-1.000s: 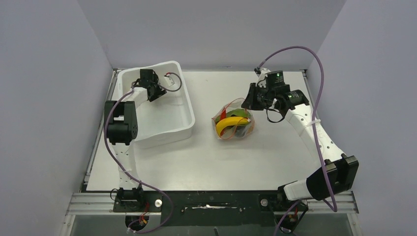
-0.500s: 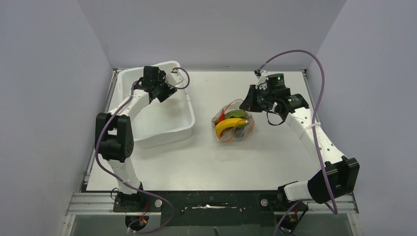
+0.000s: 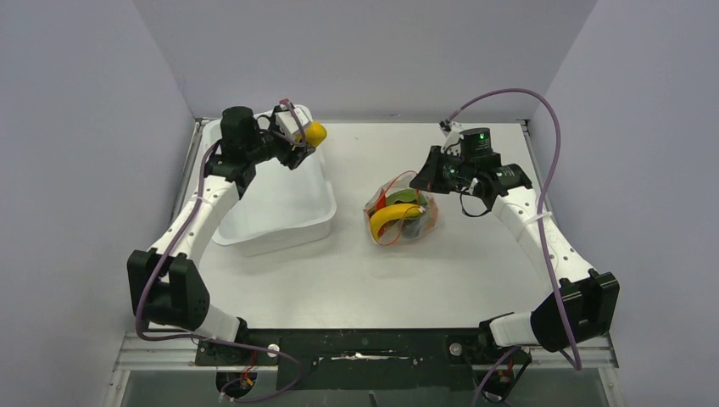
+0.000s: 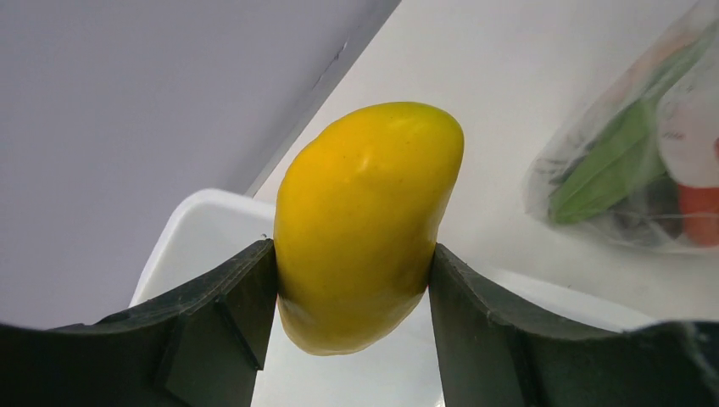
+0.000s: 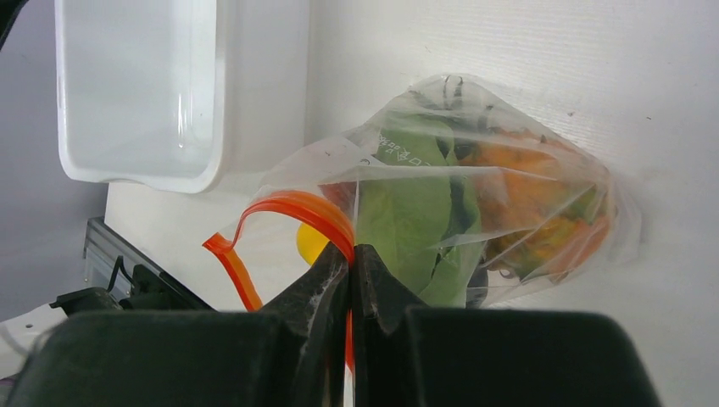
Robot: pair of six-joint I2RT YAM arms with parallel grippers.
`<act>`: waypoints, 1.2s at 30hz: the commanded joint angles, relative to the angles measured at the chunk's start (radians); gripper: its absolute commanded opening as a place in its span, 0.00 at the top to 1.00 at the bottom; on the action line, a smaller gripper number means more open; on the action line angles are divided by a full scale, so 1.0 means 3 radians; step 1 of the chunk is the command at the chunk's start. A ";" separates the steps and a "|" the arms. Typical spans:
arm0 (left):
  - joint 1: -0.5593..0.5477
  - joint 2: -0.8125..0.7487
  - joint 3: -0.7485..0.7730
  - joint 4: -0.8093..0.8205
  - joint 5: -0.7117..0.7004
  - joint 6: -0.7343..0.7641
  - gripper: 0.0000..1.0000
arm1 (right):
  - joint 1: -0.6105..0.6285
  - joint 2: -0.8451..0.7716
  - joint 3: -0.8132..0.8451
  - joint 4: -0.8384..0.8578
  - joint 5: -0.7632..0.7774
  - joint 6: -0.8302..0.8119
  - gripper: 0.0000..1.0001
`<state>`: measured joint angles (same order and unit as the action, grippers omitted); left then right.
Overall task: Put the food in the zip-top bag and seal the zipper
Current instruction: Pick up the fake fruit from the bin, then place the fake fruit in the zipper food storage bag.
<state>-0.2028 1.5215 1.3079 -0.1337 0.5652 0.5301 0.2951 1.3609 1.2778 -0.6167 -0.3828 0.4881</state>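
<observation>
Both end effectors pinch: left a yellow fruit, right the food-filled bag's zipper.

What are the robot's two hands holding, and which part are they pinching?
The left gripper squeezes a yellow toy fruit around its lower half. The right gripper is pinched shut on the red zipper at the mouth of the zip-top bag.

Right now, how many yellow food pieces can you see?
2: a yellow fruit in the left gripper over the far corner of the tub, a banana inside the bag. Others may hide there.
</observation>
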 commanded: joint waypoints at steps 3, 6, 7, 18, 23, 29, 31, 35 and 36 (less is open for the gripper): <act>-0.0066 -0.0527 -0.0439 0.1080 0.0698 -0.0792 0.58 | -0.0015 -0.0049 0.0112 0.0301 -0.0159 0.0142 1.00; -0.0115 -0.0699 -0.0721 0.1481 0.0860 -0.1031 0.58 | -0.0012 -0.0009 0.0154 0.0311 -0.0191 0.0183 1.00; -0.0138 -0.0744 -0.0796 0.1585 0.0895 -0.1105 0.58 | -0.0012 0.0002 0.0169 0.0308 -0.0204 0.0191 1.00; -0.0547 -0.0905 -0.1099 0.2360 0.0934 -0.1625 0.58 | -0.0010 -0.0022 0.0084 0.0400 -0.0287 0.0338 1.00; -0.0951 -0.0880 -0.1111 0.2563 0.0746 -0.1704 0.58 | -0.0012 -0.0004 0.0111 0.0419 -0.0326 0.0375 1.00; -0.1280 -0.0815 -0.1165 0.2636 0.0563 -0.1805 0.58 | -0.0014 -0.0001 0.0150 0.0403 -0.0317 0.0360 1.00; -0.1367 -0.0799 -0.1233 0.2716 0.0510 -0.1861 0.58 | -0.0013 -0.0006 0.0141 0.0417 -0.0315 0.0369 1.00; -0.1473 -0.0748 -0.1349 0.2829 0.0475 -0.1915 0.58 | -0.0009 -0.0005 0.0131 0.0424 -0.0314 0.0377 1.00; -0.1485 -0.0735 -0.1367 0.2833 0.0461 -0.1895 0.58 | -0.0008 -0.0008 0.0133 0.0424 -0.0314 0.0377 1.00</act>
<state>-0.6281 1.2938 0.9112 0.6212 0.7387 -0.0154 0.2951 1.3693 1.2789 -0.5682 -0.4496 0.5880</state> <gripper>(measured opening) 0.584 0.032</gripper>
